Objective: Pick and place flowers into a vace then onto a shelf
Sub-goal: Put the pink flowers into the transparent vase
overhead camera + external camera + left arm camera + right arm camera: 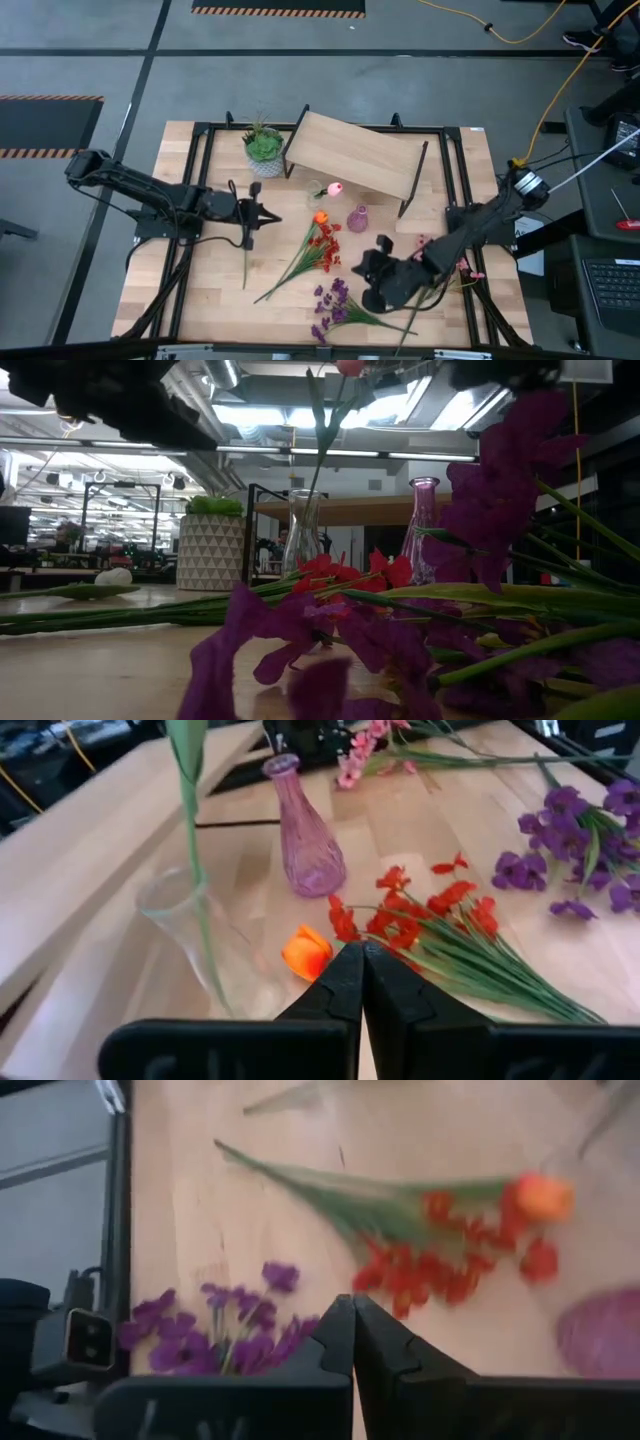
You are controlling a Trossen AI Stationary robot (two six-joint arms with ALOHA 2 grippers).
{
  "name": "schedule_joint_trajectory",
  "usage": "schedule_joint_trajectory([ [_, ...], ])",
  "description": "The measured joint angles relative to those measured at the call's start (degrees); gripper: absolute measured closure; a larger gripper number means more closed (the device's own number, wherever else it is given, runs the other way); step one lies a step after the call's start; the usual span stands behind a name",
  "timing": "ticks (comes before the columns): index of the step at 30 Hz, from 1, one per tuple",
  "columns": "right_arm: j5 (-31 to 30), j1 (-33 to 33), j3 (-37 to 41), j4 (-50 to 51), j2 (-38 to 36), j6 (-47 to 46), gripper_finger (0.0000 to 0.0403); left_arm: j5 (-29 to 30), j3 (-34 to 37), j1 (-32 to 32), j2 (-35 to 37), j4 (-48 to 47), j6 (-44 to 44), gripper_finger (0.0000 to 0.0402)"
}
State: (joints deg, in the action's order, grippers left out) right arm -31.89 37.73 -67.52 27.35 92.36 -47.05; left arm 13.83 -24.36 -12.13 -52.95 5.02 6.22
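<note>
A clear glass vase (318, 190) stands upright in front of the shelf (350, 150) and holds one green stem (195, 870) with a pink bloom (335, 187). Beside it stands a pink glass vase (357, 218). On the table lie an orange bloom (320, 216), a red-orange bunch (320, 250), purple sprays (335, 305) and a pink cluster (365, 750). My left gripper (272, 217) hovers shut left of the vases, holding nothing. My right gripper (364, 268) hangs shut to the right of the red bunch, holding nothing.
A green plant in a white pot (264, 150) stands at the shelf's left end. A long green stem (245, 265) lies on the table below my left gripper. Black frame rails (195, 200) run along the table's sides. Bare wood shows at the near left.
</note>
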Motion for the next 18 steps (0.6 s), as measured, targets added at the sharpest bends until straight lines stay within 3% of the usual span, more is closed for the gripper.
schedule_joint_trajectory([
  [12,2.41,5.19,-9.23,24.44,5.59,-35.71,0.0402,0.00,0.00,-2.08,-0.04,-1.05,-2.47,0.0396],
  [18,9.65,6.58,-9.71,35.54,5.34,-55.96,0.0402,0.00,0.00,-2.08,-0.04,-1.04,-2.45,0.0396],
])
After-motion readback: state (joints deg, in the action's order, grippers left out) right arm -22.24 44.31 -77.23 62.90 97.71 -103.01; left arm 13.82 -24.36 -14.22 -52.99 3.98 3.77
